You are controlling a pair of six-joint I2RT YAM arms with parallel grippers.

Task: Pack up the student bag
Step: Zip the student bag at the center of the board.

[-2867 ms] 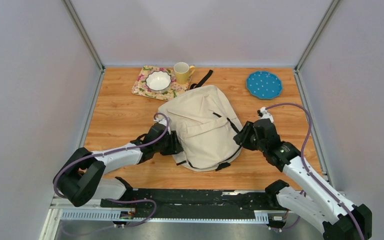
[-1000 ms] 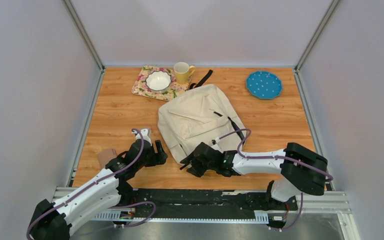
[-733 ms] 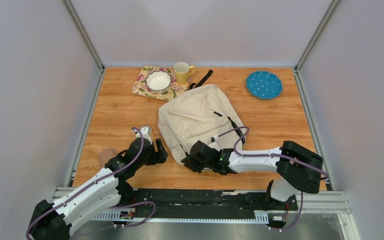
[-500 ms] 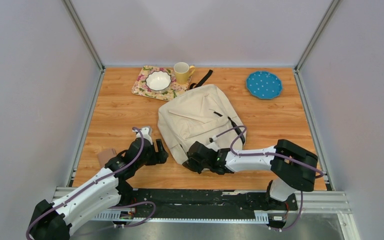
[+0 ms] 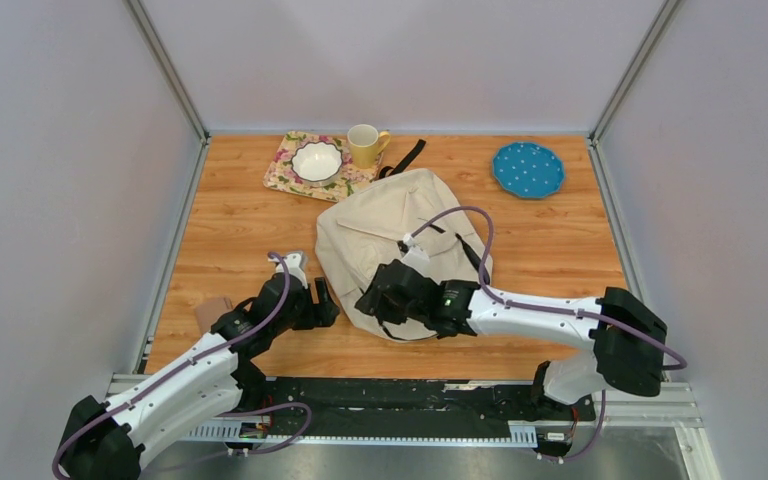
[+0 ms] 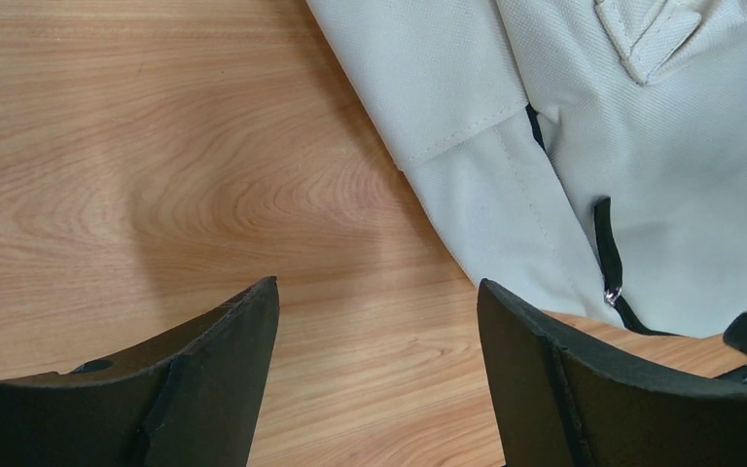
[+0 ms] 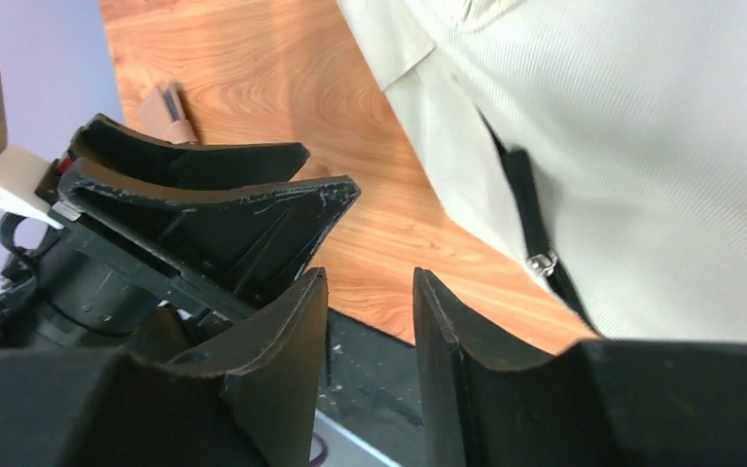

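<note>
The student bag [image 5: 400,225] is a cream backpack lying flat on the middle of the wooden table, front pocket up. My left gripper [image 5: 325,303] is open and empty, low over bare wood just left of the bag's near-left edge. In the left wrist view [image 6: 377,285] the bag [image 6: 661,146] and a black zipper pull [image 6: 608,263] lie to its upper right. My right gripper [image 5: 368,298] hovers at the bag's near-left corner. Its jaws [image 7: 370,277] are slightly apart with nothing between them, and a zipper pull [image 7: 542,261] sits to their right.
A small tan object [image 5: 215,310] lies on the table left of my left arm. A floral mat [image 5: 285,175] with a white bowl [image 5: 317,160], a yellow mug [image 5: 364,145] and a blue dotted plate [image 5: 528,168] sit along the back. The two grippers are close together.
Both arms left the bag's sides and moved toward the near edge. My right gripper moved from the bag's right side to the bag's near-left corner. In the last second my left gripper barely moved.
</note>
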